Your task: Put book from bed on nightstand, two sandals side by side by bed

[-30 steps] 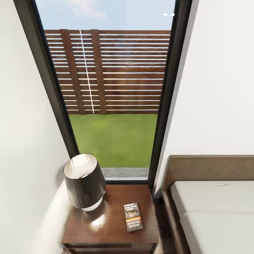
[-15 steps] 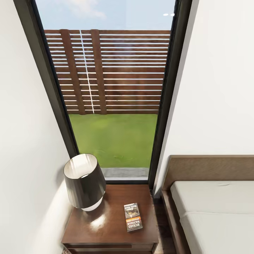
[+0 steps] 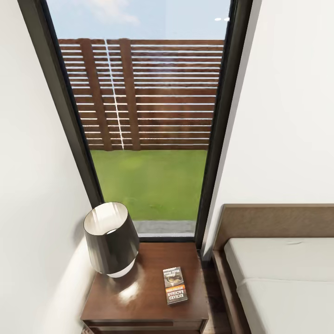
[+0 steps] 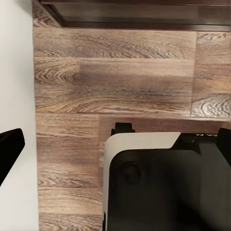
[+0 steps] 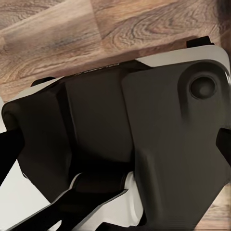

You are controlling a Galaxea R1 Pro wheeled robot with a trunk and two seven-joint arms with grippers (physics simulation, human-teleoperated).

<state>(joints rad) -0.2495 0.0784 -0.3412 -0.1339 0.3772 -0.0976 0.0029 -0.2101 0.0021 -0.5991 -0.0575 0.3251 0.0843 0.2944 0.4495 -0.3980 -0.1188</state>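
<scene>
Beside the lamp [image 3: 111, 241], the book [image 3: 175, 285] lies flat on the nightstand [image 3: 144, 297], unmoved over the last second; sandals remain to do. Pincer states cannot be told.

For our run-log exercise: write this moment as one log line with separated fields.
book: flat on nightstand, right of lamp | bed: mattress bare | sandals: unseen | wrist views: wood floor

Book [image 3: 175, 285] on nightstand [image 3: 139, 304], by lamp [image 3: 111, 240].
</scene>
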